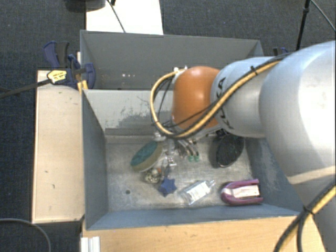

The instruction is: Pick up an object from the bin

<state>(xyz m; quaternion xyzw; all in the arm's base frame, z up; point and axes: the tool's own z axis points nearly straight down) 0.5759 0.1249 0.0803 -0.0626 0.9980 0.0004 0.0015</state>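
Note:
My gripper (171, 154) hangs low in the middle of the bin, under the arm's orange cover. Just to its left, a round teal disc (145, 155) lies tilted, touching or nearly touching it. A small metallic clump (154, 176) sits directly below the gripper on the bin floor. A blue star-shaped piece (167, 186) lies just in front of that clump. From this angle I cannot see whether anything is between the jaws.
A clear plastic packet (197, 191) lies near the front wall. A purple and white stapler-like thing (241, 191) lies to its right. A black rounded thing (226, 151) rests to the right of the gripper, partly under the arm. The arm covers the bin's back right.

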